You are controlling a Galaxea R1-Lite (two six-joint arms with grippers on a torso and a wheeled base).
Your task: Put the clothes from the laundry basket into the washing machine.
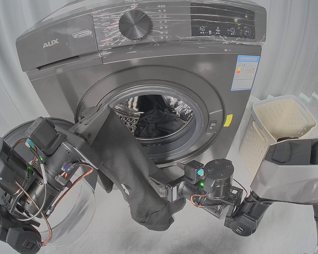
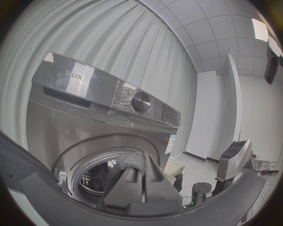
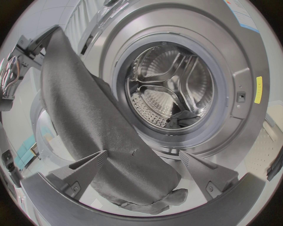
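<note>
Hanging pinched in left tool, garment crosses washing machine mouth; right tool spread.

In the head view the garment hangs across the left of the washer mouth, hiding that stretch of rim. At the washer's foot its folds hang by the right gripper fingertips. Deep in the drum lies a dark heap, and I cannot tell how many pieces it holds. In the left wrist view the left gripper blocks much of the drum. The door, left of the washer, is half behind the left arm. The basket, right of the washer, has its near corner behind the right arm.
</note>
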